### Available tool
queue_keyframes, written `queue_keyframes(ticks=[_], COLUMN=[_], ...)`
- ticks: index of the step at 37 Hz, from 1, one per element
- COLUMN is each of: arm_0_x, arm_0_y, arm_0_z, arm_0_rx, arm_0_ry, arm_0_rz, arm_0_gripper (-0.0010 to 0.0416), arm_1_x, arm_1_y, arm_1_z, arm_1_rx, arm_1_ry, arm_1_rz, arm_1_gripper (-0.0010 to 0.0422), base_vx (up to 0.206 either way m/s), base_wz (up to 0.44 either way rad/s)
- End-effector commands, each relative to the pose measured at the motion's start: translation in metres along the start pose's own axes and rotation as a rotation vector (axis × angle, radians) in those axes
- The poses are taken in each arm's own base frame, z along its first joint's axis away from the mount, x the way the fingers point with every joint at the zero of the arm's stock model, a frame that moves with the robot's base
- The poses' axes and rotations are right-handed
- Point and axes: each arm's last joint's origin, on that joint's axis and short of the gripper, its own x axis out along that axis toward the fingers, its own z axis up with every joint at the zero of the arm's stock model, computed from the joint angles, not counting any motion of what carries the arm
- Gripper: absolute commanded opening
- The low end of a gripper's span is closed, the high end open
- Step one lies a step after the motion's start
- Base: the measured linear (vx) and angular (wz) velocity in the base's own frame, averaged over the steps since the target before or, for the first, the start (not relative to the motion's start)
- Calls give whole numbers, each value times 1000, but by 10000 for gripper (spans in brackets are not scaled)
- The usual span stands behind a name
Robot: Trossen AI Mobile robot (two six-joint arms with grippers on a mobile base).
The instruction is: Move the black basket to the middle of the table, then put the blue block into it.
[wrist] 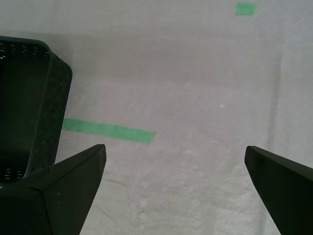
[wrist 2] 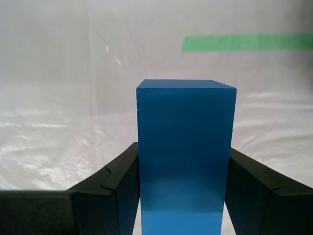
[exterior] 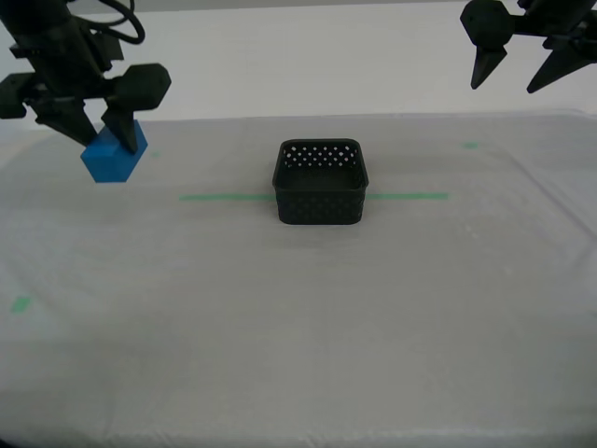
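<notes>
Blue block (wrist 2: 186, 156): smooth, matt. Black basket (exterior: 320, 182): perforated plastic. Table (exterior: 298, 327): whitish cloth, slightly wrinkled.

cloth-covered table (exterior: 280, 355), black basket (exterior: 320, 183), green tape (exterior: 224, 197)

Matte black arms, pointed tool (exterior: 519, 67) fingers.

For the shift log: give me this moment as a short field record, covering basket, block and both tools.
black basket: upright on the table, on the green tape line, nothing seen inside
blue block: clamped in my second tool, at the exterior view's left, apart from the basket
first tool: open, holding nothing, raised at the exterior view's upper right
task stage: basket near the table's middle, block not yet in it
</notes>
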Motion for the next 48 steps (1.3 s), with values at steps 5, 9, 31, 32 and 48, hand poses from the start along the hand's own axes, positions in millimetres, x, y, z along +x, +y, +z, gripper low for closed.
queue_keyframes(ticks=[5,9,31,32,48], arm_0_x=[0,0,0,0,0], arm_0_y=[1,1,1,1,1], arm_0_z=[0,0,0,0,0], arm_0_rx=[-2,-2,-2,-2,-2], arm_0_ry=[-1,-1,-1,-2,-1], arm_0_rz=[3,3,3,3,3], arm_0_gripper=[398,399,399,399,398], arm_1_x=[-28,-42,-78,-77,-19], arm_1_y=[-12,-25,-96,-100,-160], arm_1_z=[19,32,50,51,75], arm_1_rx=[-30,-20,34,42,144], arm_1_ry=[-39,-82,-261,-257,-124], arm_1_rz=[-22,-44,-208,-210,-209], arm_1_gripper=[-1,-1,-1,-1,-1], base_vx=[0,0,0,0,0], base_wz=[0,0,0,0,0])
